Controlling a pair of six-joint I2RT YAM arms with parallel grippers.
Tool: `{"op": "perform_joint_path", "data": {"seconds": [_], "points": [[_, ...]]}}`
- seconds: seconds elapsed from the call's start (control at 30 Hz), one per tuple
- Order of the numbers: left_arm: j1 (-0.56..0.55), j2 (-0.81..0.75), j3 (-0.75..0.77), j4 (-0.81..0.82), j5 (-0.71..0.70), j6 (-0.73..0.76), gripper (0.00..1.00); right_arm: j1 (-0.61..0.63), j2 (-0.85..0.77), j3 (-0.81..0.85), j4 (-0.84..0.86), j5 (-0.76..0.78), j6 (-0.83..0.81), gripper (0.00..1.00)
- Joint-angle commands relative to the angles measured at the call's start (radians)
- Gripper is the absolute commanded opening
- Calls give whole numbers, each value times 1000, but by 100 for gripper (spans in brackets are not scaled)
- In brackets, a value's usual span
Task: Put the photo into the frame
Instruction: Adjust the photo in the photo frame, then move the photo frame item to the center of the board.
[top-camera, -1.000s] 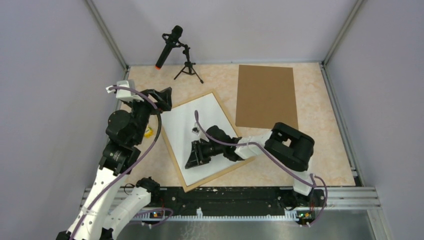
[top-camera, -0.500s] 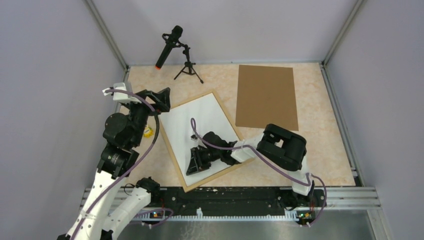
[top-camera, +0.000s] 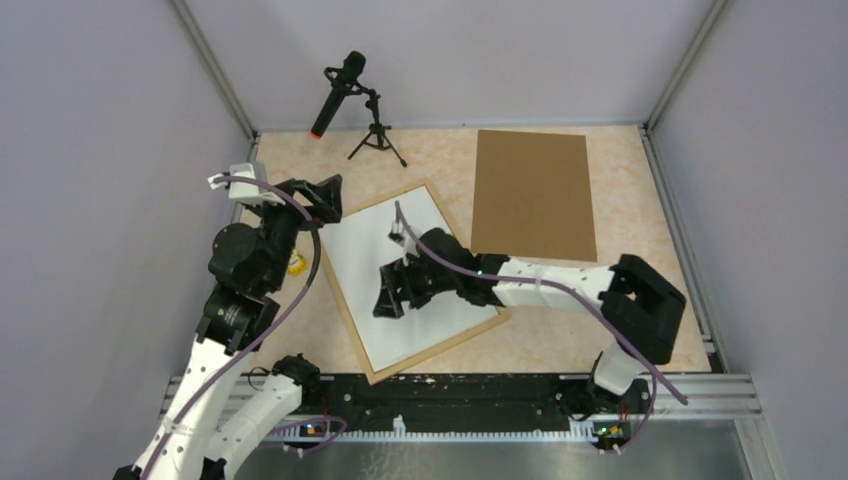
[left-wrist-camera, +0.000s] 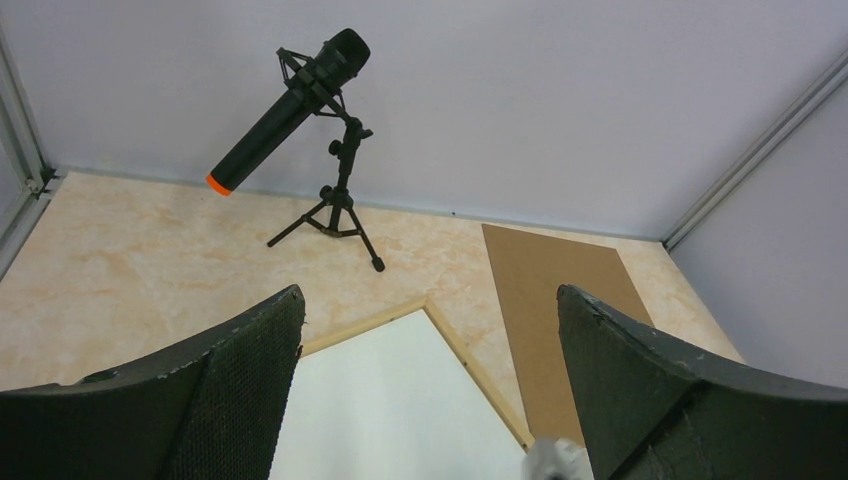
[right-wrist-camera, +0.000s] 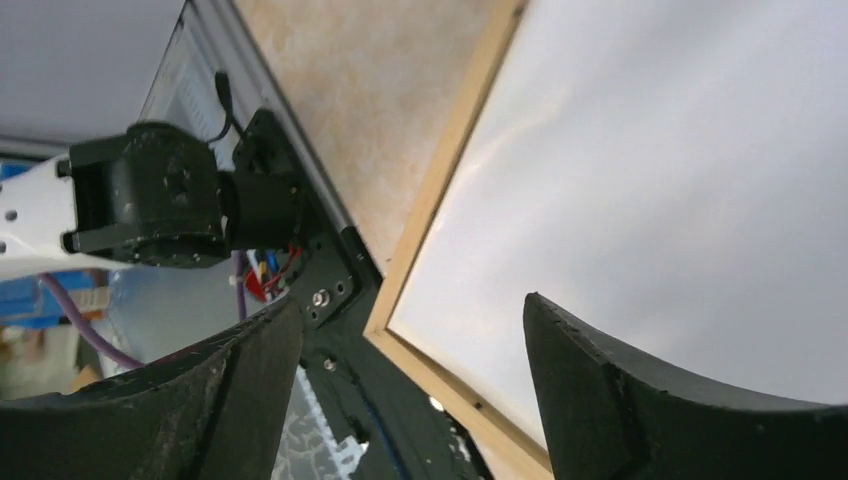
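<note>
The frame (top-camera: 440, 347), thin light wood rails, lies slanted at the table's middle left with a plain white sheet (top-camera: 365, 245) filling it. The photo's printed face is out of view. My right gripper (top-camera: 390, 300) hovers open over the sheet's middle, nothing between its fingers; in the right wrist view (right-wrist-camera: 412, 302) the frame's near-left rail (right-wrist-camera: 450, 170) and the white sheet (right-wrist-camera: 650, 180) lie below it. My left gripper (top-camera: 325, 200) stands wide open and empty above the frame's far-left side; its wrist view (left-wrist-camera: 428, 300) looks out level toward the back wall, the frame's far corner (left-wrist-camera: 470, 355) low in view.
A brown backing board (top-camera: 533, 192) lies flat at the back right, beside the frame. A microphone on a small tripod (top-camera: 340, 92) stands at the back left. A small yellow bit (top-camera: 295, 265) shows by the left arm. Enclosure walls ring the table.
The right arm has stretched out, carrying its gripper from the frame's near part toward the sheet's middle, and its jaws have opened wider. The left arm is nearly still.
</note>
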Motion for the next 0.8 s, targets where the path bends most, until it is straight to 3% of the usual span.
{"op": "perform_joint_path", "data": {"seconds": [0.0,0.23,0.4,0.57,0.67,0.77], "points": [[-2,29,-4,37,17,-7,98,-116,-165,-24,-151,143,-123,81],[-3,164,5,38,96,10,98,-362,-324,-149,-205,284,-117,93],[-3,386,28,46,332,4,98,-529,-387,-203,-195,348,-140,97],[-3,598,31,122,518,-58,98,-763,-313,-215,-67,139,-131,99],[-21,746,73,203,578,-190,98,-866,-261,-186,-16,157,-82,99],[-100,924,240,167,531,-255,98,-942,-174,-129,29,220,9,99]]}}
